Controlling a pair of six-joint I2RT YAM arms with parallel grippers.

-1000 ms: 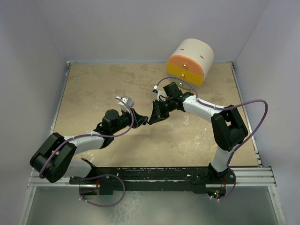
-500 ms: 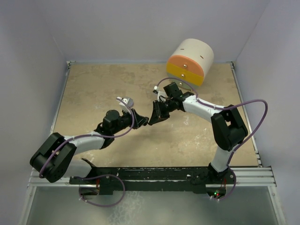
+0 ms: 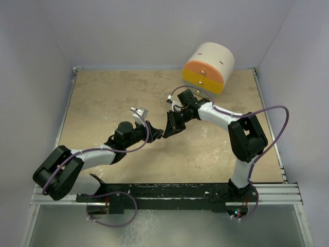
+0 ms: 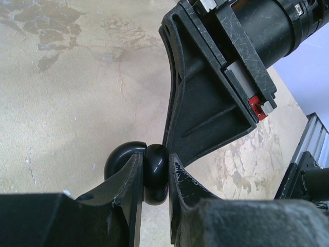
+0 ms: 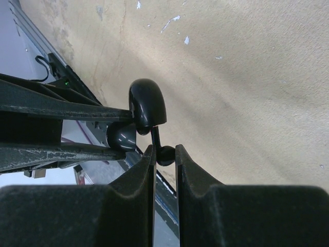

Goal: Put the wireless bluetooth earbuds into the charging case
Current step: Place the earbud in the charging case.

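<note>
Squeezed tight with the left tool point(image 4: 155, 171) on the little black charging case point(image 4: 154, 154), pinched shut with the right tool point(image 5: 164, 154) on a black earbud point(image 5: 156, 138) touching that case, nudged a bit closer together over the tabletop point(image 3: 103, 103) than a moment ago, so probably about to slide in.

We are seeing a glossy black charging case point(image 4: 123, 157) between the left gripper's point(image 4: 155, 164) matte black fingers, and a glossy black earbud point(image 5: 164, 154) between the right gripper's point(image 5: 165, 150) scuffed black ones. Beneath both, the table point(image 4: 61, 103) is showing mottled beige with brownish stains.
</note>
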